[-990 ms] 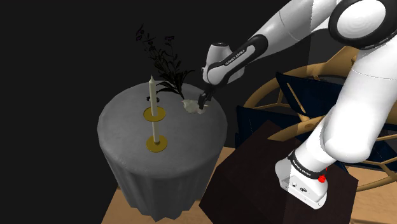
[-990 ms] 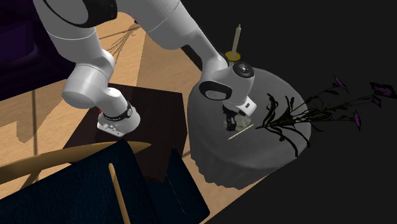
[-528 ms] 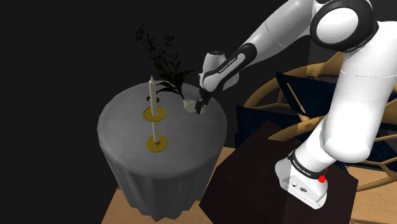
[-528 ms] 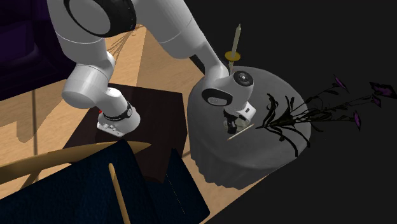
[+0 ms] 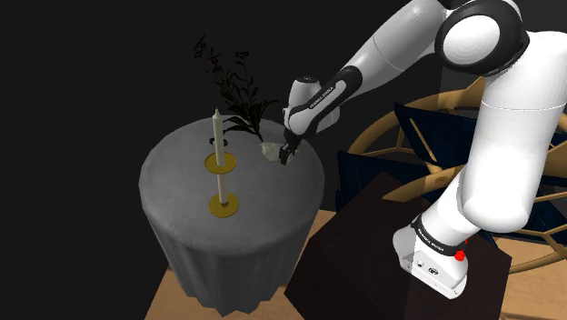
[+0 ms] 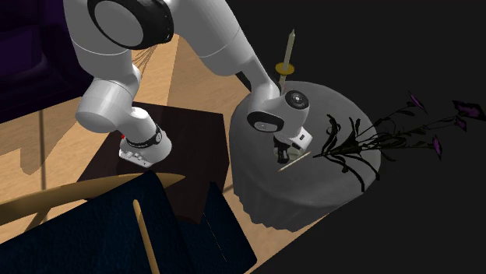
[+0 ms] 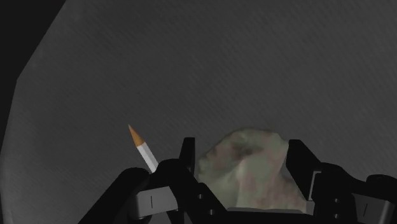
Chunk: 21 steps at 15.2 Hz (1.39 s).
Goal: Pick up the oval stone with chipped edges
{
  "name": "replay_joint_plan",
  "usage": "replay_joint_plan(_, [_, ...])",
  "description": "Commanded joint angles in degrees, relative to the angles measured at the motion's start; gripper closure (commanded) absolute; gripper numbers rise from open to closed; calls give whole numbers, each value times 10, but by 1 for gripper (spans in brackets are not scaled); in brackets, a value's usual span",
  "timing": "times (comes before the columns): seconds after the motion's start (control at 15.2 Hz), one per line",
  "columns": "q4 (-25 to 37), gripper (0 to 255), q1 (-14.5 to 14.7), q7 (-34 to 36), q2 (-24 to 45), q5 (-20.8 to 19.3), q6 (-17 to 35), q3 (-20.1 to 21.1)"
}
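The claw (image 7: 242,146) is closed to a middling width on the stone (image 7: 249,170), one black finger pressed against each side of it. The stone is a pale, greenish-grey lump with rough, uneven edges. Whether it rests on the grey cloth or sits just above it cannot be told.

In the shoulder view the stone (image 5: 270,151) is at the far right part of the round worktop (image 5: 182,173), near its rim, with the claw (image 5: 287,156) on its right side. A white stick with an orange tip (image 7: 142,147) lies on the cloth just beside one finger. A pale candle (image 5: 216,135) stands upright in a gold holder near the middle of the worktop, left of the stone. A dark-leaved plant (image 5: 236,86) rises at the far edge, close behind the stone.

In the second exterior view the claw (image 6: 282,153) points down at the worktop (image 6: 327,194), with the plant (image 6: 366,140) at its right.
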Motion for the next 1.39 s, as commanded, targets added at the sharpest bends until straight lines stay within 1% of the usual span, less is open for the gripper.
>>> replay_joint_plan(0.0, [0, 255, 0, 0, 0, 0, 0, 0])
replay_joint_plan(0.26, [0, 255, 0, 0, 0, 0, 0, 0])
replay_joint_plan(1.32, [-3, 255, 6, 13, -102, -15, -98, -9])
